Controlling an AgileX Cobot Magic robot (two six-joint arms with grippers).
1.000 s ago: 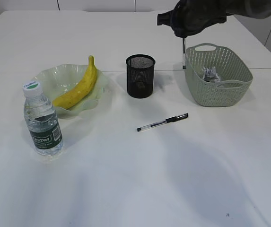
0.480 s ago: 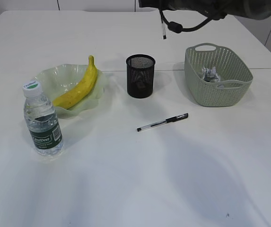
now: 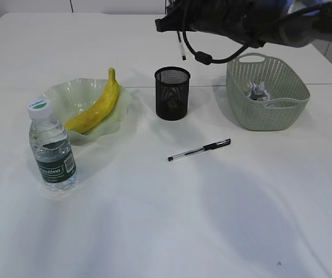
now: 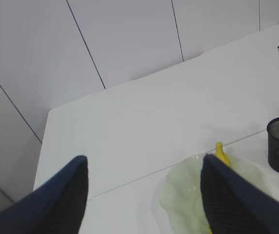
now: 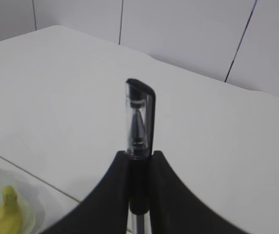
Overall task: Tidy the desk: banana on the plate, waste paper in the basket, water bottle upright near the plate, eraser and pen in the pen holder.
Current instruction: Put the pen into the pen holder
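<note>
My right gripper (image 3: 178,30) is shut on a clear pen with a black cap (image 3: 182,49). It holds the pen upright in the air, just above and behind the black mesh pen holder (image 3: 172,92). In the right wrist view the pen (image 5: 139,117) stands up between the shut fingers (image 5: 107,190). A second pen (image 3: 199,150) lies on the table in front of the holder. The banana (image 3: 96,107) lies on the pale green plate (image 3: 61,95). The water bottle (image 3: 51,147) stands upright in front of the plate. My left gripper (image 4: 144,163) is open and empty, high up, well short of the plate (image 4: 188,195).
A grey-green basket (image 3: 267,110) at the right holds crumpled paper (image 3: 259,91). A dim shape shows through the holder's mesh; I cannot tell whether it is the eraser. The table's seam runs behind the plate and holder.
My right gripper has carried the pen leftward from beside the basket to above the pen holder. Nothing on the table has moved.
</note>
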